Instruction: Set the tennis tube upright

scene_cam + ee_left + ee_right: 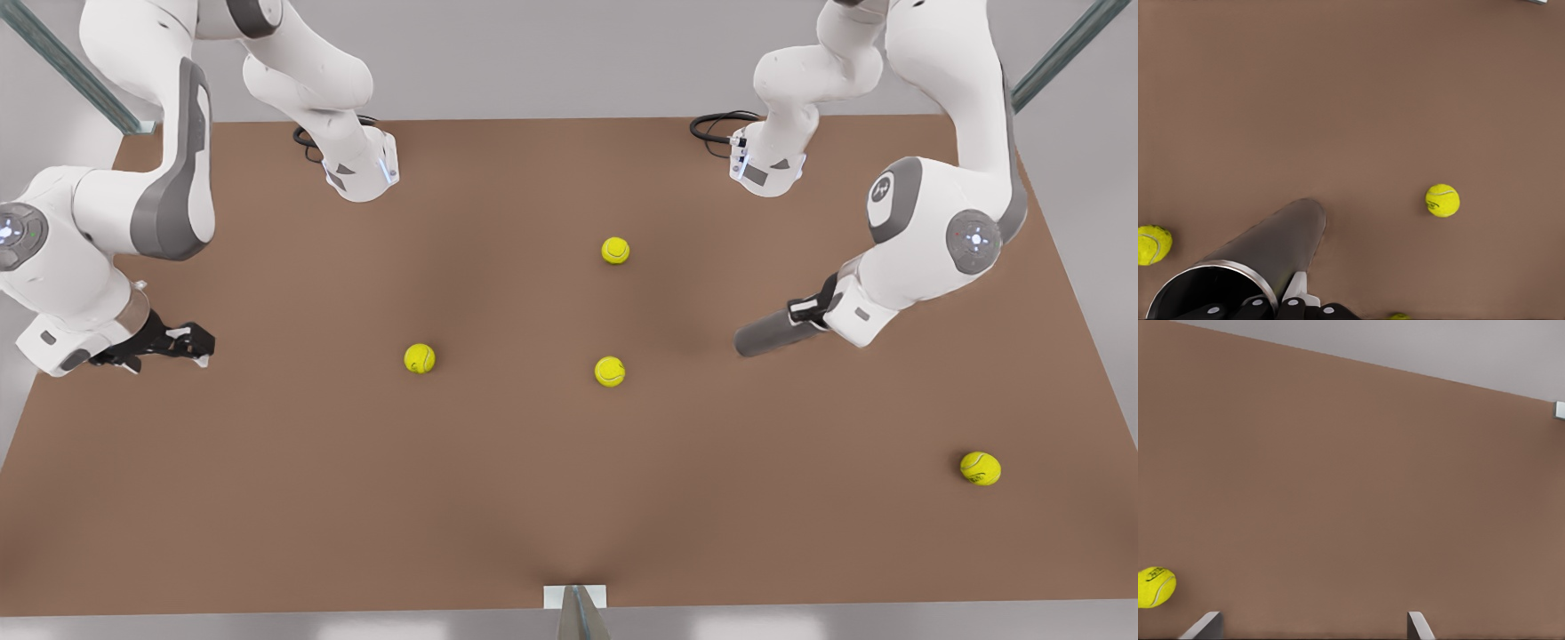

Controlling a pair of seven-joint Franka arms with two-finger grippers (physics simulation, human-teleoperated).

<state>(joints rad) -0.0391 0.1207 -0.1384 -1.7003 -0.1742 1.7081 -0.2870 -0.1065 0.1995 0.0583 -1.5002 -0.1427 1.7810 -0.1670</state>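
At the front view's right, the tennis tube (769, 335) is held near its rimmed end by the left gripper (805, 311), jaws clamped; it should be swung vertical slowly. Opposite, the right gripper (182, 342) waits, jaws apart.

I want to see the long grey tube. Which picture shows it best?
The front view: the long grey tennis tube shows tilted in the left gripper. The left wrist view shows its silvery rim close up.

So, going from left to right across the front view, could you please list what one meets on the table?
Right end effector, open and waiting → tennis ball → tennis tube, held at one end by the left end effector → tennis ball near the right edge. The two middle balls sit almost level across, so I leave them out.
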